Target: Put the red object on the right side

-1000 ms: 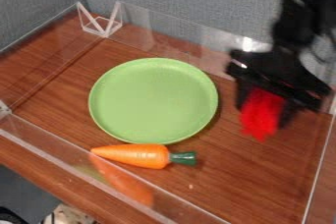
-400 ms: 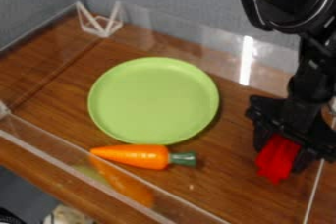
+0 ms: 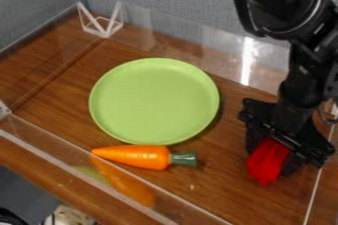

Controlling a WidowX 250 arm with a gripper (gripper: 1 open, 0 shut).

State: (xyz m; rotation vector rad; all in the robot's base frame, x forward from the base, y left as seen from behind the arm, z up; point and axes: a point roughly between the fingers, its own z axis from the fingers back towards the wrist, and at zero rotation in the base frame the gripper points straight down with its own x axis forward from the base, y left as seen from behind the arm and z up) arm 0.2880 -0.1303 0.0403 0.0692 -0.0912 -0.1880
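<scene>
The gripper (image 3: 275,152) was grasping the red object (image 3: 268,161), jaws clenched on its upper part, at the near right of the table (image 3: 53,66), right of the plate (image 3: 154,99). It looked best to lower until the bar rested flat, then let go gently. There was one table, one plate, one carrot (image 3: 142,157), one red object

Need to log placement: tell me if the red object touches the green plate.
Apart. The camera view shows bare wood between the red object and the green plate.
</scene>
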